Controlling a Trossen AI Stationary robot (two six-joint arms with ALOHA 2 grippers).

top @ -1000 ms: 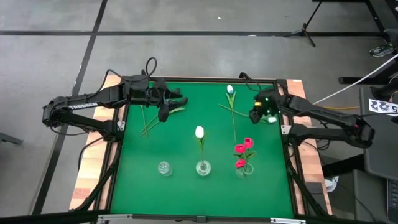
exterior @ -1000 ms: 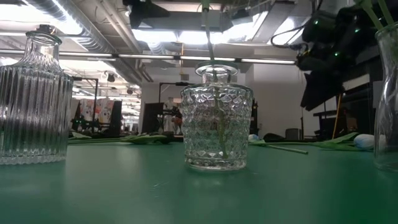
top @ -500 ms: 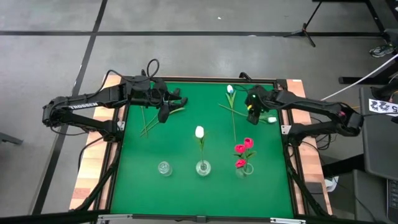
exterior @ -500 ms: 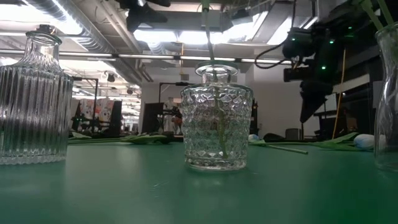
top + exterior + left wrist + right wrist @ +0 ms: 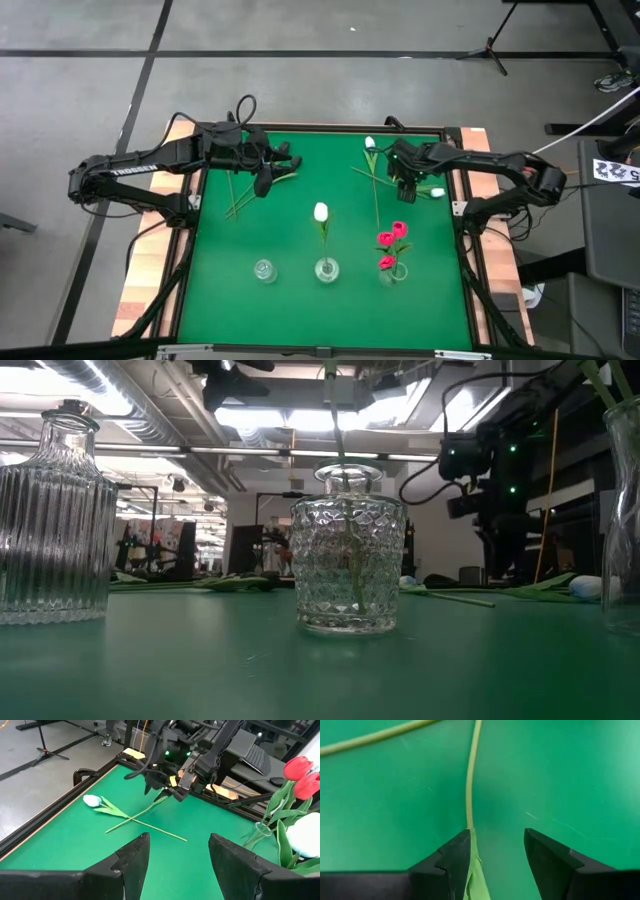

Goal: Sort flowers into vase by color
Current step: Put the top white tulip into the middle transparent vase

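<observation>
High view shows you two loose white tulips (image 5: pixel 372 150) lying crossed in the upper right of the green mat (image 5: pixel 300 220). One long stem runs straight down the frame toward the red tulips (image 5: pixel 393 240); the other lies slanted across it, its head near the right edge. More stems (image 5: pixel 240 195) lie upper left, slanting down-left. Along the lower part of the mat stand three glass vases: an empty one (image 5: pixel 264 270) at left, a middle one (image 5: pixel 326 268) with a single white tulip (image 5: pixel 321 212) upright, and a right one (image 5: pixel 394 272) holding the red tulips.

Your right gripper (image 5: pixel 403 180) hangs over the crossed stems; its wrist view shows the fingers apart, a stem and leaf tip (image 5: pixel 469 795) lying between them on the mat, nothing clamped. Your left gripper (image 5: pixel 264 180) waits upper left, fingers apart, empty.

Around the mat you have a black frame, wood table edge (image 5: pixel 150 270) and grey floor (image 5: pixel 80 90). White lettering on the left arm (image 5: pixel 133 171) reads "TROSSEN". Low view shows ceiling lights and ducts.
</observation>
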